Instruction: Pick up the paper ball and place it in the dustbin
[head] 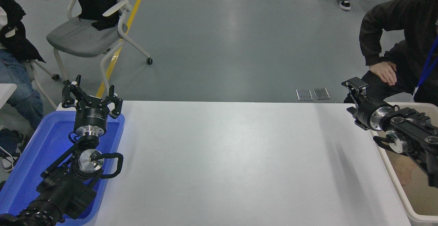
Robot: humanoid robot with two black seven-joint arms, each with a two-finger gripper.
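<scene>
The paper ball does not show anywhere on the white table (226,164). The cream-beige dustbin (393,181) stands at the table's right end, partly hidden by my right arm. A dim tan patch lies on its floor; I cannot tell what it is. My right gripper (354,85) hangs above the table's far right corner, just left of the bin's far end, pointing up and left. Nothing shows in it. My left gripper (91,94) is parked open and empty over the blue tray.
The shallow blue tray (30,157) lies at the table's left end under my left arm. A seated person in dark clothes has a hand (383,72) on a knee close behind my right gripper. A grey chair (85,38) stands at the far left.
</scene>
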